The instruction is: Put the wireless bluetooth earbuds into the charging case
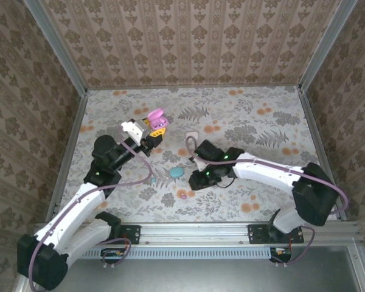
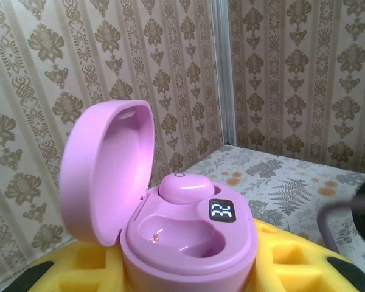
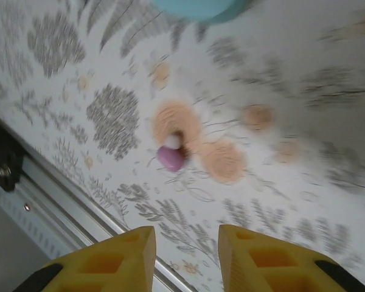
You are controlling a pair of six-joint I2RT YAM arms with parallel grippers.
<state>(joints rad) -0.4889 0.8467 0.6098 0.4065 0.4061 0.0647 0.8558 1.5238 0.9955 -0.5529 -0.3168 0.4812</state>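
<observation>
My left gripper [image 1: 154, 132] is shut on an open pink charging case [image 1: 157, 120], held above the table at the back left. In the left wrist view the case [image 2: 188, 243] sits between the yellow fingers [image 2: 79, 271] with its lid tipped up to the left. One pink earbud [image 2: 185, 187] is seated in the far slot, the near slot [image 2: 182, 234] is empty, and a small display glows. A second pink earbud [image 1: 183, 194] [image 3: 171, 157] with a whitish tip lies on the table. My right gripper [image 1: 196, 179] [image 3: 187, 243] hovers open just short of it, nothing between its fingers.
A teal case [image 1: 177, 172] [image 3: 198, 6] lies on the table left of the right gripper. A pale squarish case [image 1: 193, 134] rests farther back. The metal front rail [image 3: 73, 204] runs close in front of the loose earbud. Patterned walls enclose the table.
</observation>
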